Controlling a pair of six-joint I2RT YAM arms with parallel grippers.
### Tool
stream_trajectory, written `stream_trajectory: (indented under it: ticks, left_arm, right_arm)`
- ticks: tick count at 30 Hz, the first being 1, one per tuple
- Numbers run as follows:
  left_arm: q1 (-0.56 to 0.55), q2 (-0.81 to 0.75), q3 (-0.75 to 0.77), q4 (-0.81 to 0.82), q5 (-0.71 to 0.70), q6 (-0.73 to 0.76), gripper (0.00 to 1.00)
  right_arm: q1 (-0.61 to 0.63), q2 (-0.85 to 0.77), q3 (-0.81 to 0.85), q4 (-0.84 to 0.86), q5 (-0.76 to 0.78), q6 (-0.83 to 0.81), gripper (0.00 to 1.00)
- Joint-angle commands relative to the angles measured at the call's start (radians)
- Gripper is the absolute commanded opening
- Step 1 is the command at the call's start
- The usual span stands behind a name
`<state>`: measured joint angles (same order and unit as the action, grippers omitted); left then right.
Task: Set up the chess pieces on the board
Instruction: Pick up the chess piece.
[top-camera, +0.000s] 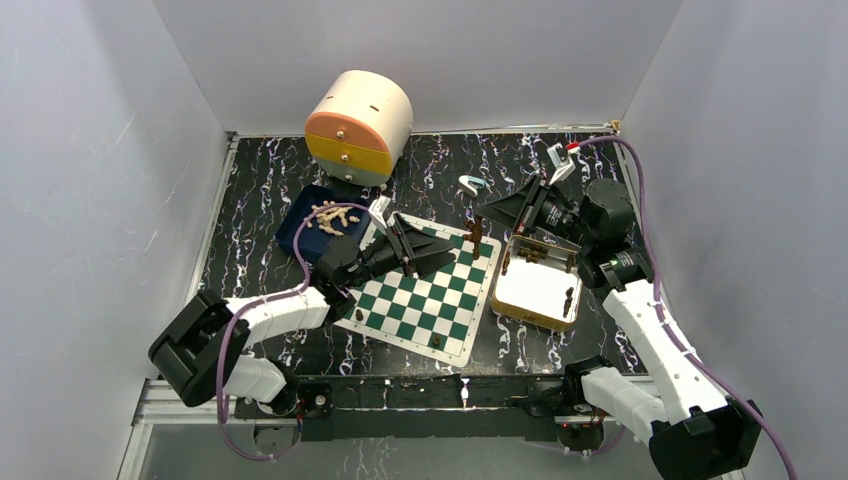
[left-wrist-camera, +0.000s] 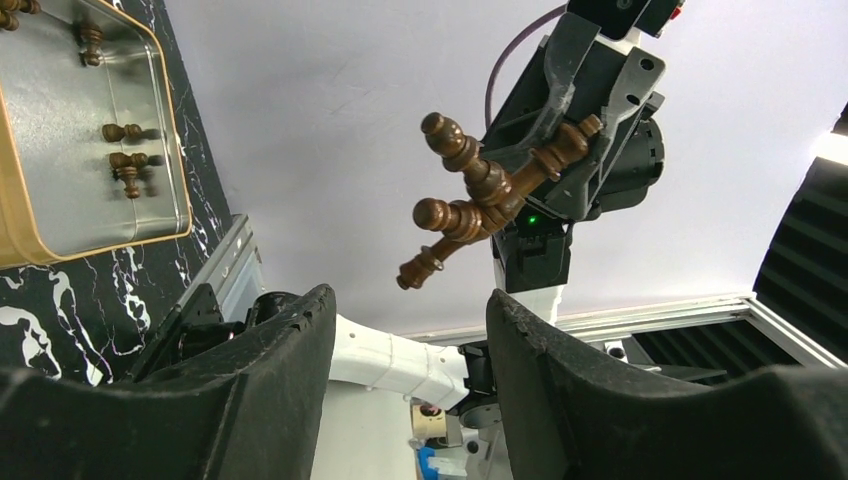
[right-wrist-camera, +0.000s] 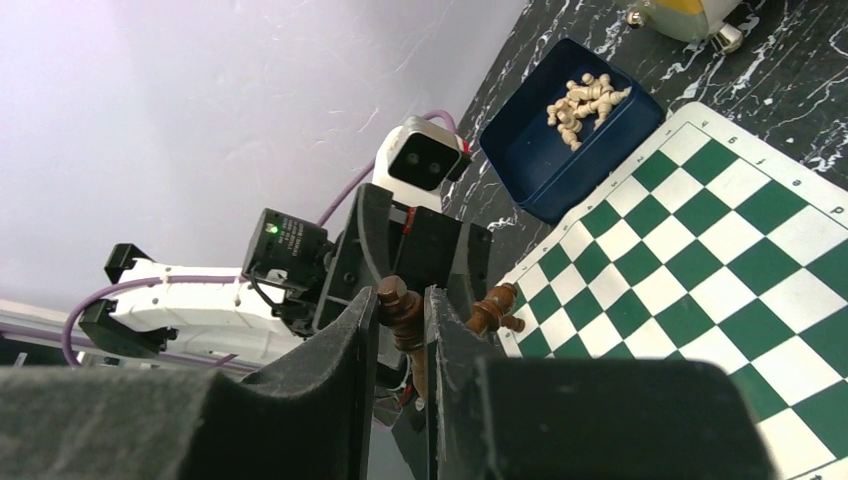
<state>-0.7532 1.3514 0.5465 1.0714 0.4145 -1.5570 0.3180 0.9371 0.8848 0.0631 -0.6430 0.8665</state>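
Board (top-camera: 420, 300): lies flat on the surface (top-camera: 250, 200), under the left claw (left-wrist-camera: 408, 300), with its far right corner beneath the right claw (right-wrist-camera: 402, 300). It has green and white squares and a white border. The surface is black with white veining. Plain pale walls (top-camera: 100, 150) close it in on three sides.

Counts:
- Separate dark pieces (top-camera: 438, 343): two, on the board's near edge, closer to the arm bases than either claw.
- Blue tray (right-wrist-camera: 530, 160): one, just left of and beyond the left claw. It holds a heap of beige pieces (right-wrist-camera: 585, 100), too tangled to count.
- Tin (top-camera: 535, 285): one, on the near side of the right claw and just beside the board. Tin pieces (left-wrist-camera: 122, 132): dark brown, at least three show.
- Round drawer unit (top-camera: 358, 125): one, well beyond the left claw, by the back wall.

Claws:
- Left: fingers stand apart, with nothing between them and nothing touched.
- Right: nearly closed, pinching the held dark cluster (left-wrist-camera: 480, 195) in the air. The cluster has at least two pieces; the exact count is not readable.
- The two claws face each other, near but apart.
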Motion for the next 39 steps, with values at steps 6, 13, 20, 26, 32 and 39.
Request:
stream_trajectory:
  ticks: [6, 13, 20, 26, 32, 39]
  left_arm:
    - [-0.008, 0.048, 0.033, 0.188, -0.021, -0.011, 0.53]
    - [-0.014, 0.115, 0.057, 0.334, -0.036, -0.061, 0.48]
    - [-0.030, 0.169, 0.094, 0.412, -0.045, -0.094, 0.48]
    - [-0.043, 0.189, 0.099, 0.422, -0.052, -0.093, 0.48]
    - [-0.045, 0.194, 0.101, 0.429, -0.051, -0.092, 0.45]
    - [-0.046, 0.186, 0.078, 0.435, -0.072, -0.089, 0.39]
  right_arm:
    - [-0.002, -0.016, 0.001, 0.130, -0.048, 0.054, 0.06]
    - [0.000, -0.024, -0.015, 0.160, -0.055, 0.088, 0.06]
    - [0.001, -0.024, -0.020, 0.168, -0.052, 0.093, 0.06]
    - [0.004, -0.023, -0.027, 0.175, -0.050, 0.097, 0.06]
    - [0.004, -0.015, -0.029, 0.175, -0.050, 0.093, 0.07]
    - [0.006, -0.015, -0.033, 0.172, -0.049, 0.091, 0.07]
